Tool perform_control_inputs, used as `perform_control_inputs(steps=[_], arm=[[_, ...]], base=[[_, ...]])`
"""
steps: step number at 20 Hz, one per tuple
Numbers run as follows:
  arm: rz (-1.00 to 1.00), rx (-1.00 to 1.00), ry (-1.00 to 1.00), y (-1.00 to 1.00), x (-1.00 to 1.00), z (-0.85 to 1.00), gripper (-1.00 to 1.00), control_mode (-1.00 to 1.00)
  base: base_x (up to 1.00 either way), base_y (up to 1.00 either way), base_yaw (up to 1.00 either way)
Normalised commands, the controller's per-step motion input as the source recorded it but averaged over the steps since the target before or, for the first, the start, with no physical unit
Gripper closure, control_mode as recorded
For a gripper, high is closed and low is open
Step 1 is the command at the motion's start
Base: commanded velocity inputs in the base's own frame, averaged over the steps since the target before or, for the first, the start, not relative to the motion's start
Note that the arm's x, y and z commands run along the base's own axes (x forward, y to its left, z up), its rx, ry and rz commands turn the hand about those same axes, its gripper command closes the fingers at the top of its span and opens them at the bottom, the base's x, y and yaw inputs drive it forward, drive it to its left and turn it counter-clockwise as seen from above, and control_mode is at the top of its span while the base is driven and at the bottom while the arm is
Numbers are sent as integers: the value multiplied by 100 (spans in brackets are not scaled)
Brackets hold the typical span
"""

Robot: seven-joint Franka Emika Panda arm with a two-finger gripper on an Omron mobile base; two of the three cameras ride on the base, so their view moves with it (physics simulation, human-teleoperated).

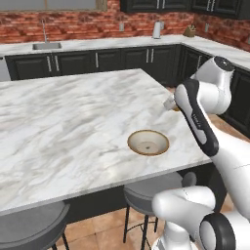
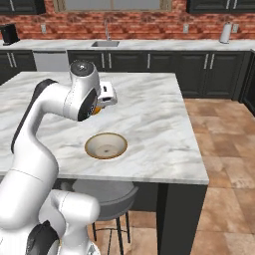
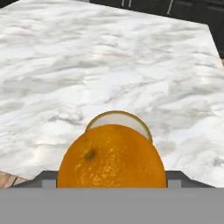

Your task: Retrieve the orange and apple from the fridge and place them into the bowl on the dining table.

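Observation:
My gripper (image 2: 103,101) is shut on the orange (image 3: 112,157), a yellow-orange ball that looms large in the hand view. It hangs above the dining table (image 1: 73,117), high up on my side of the bowl (image 1: 148,142). The bowl sits empty near the table's front right corner, tan-rimmed and cream inside. In the hand view the bowl's rim (image 3: 118,115) peeks out just behind the orange. A sliver of the orange (image 2: 97,110) shows under the hand in the right base view. My own forearm hides most of the gripper (image 1: 171,104) in the left base view. The apple and the fridge are out of view.
Grey round stools (image 1: 29,229) (image 2: 107,194) stand under the table's near edge. Dark-cabinet counters with a sink (image 1: 46,46) run along the brick back wall, and a pale canister (image 2: 225,32) stands on them. Tiled floor lies open to the table's right (image 2: 224,149).

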Motion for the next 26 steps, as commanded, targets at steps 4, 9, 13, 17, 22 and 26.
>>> perform_control_inputs(steps=[4,9,13,17,22,26], arm=[[0,-8,40,14,24,-87,100,-100],[0,-6,34,6,15,-71,100,-100],[0,0,25,0,7,-50,100,-100],[0,0,19,0,32,-59,100,-100],[0,0,8,7,43,-61,100,-100],[0,0,0,8,55,-52,100,-100]], base=[[0,0,0],[0,0,0],[0,0,0],[0,0,0],[0,0,0],[0,0,0]])
